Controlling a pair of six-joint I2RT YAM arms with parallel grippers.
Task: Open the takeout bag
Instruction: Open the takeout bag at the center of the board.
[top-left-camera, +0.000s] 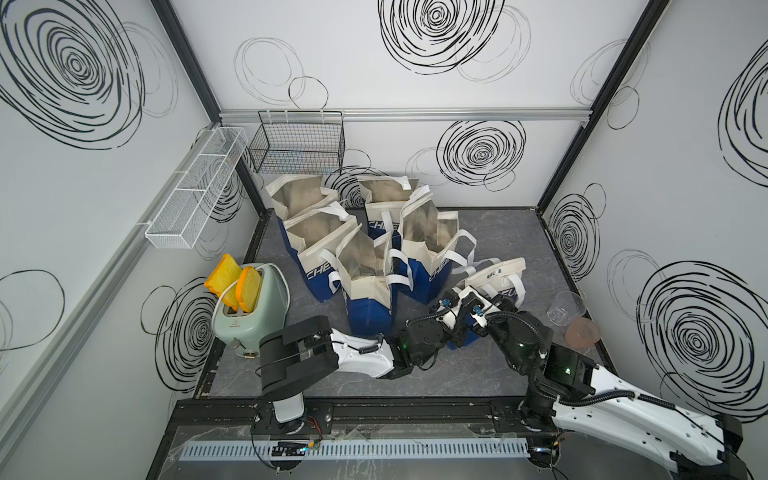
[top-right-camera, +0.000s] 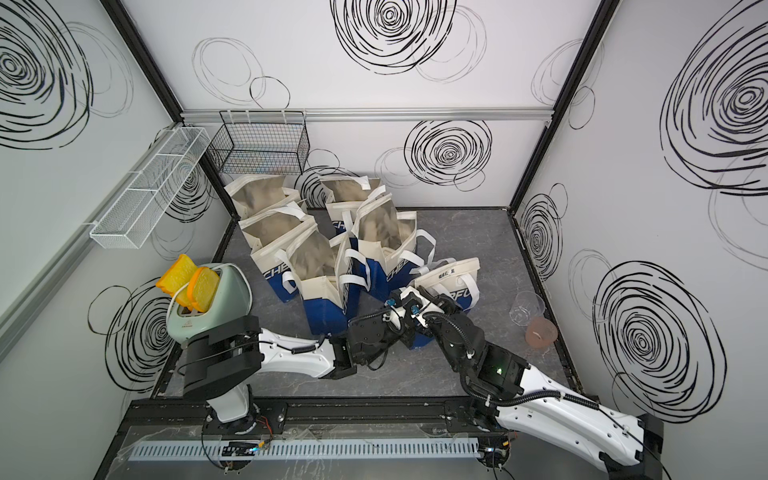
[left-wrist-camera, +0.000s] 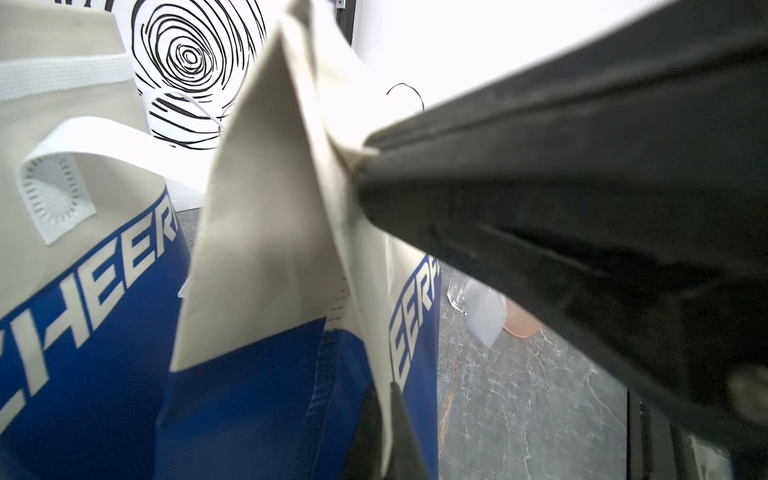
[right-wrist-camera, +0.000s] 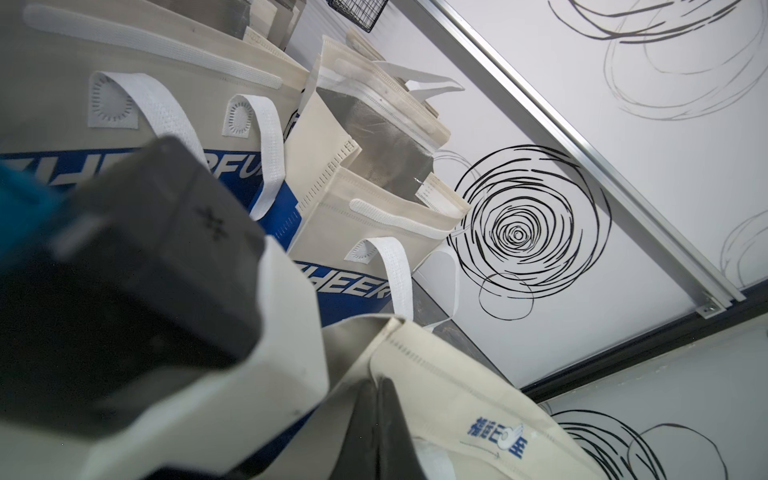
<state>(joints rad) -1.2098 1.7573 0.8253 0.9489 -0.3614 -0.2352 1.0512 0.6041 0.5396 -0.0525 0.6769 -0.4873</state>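
Left gripper (left-wrist-camera: 359, 174) clamped on bag (top-left-camera: 498, 274) flap; right gripper (right-wrist-camera: 379, 386) pinching opposite flap, I judge. Bag at 3 o'clock of table (top-left-camera: 519, 232) centre, beside open bags (top-left-camera: 365, 266). Risk: seal resists my pull, flap slips, or bag tips toward cup (top-left-camera: 567, 307) at 3 o'clock.

You have the takeout bag (top-left-camera: 500, 276), cream above and blue below with white block lettering and white strap handles, standing toward the right front of the grey table (top-left-camera: 519, 232), its mouth pressed flat and not yet open.
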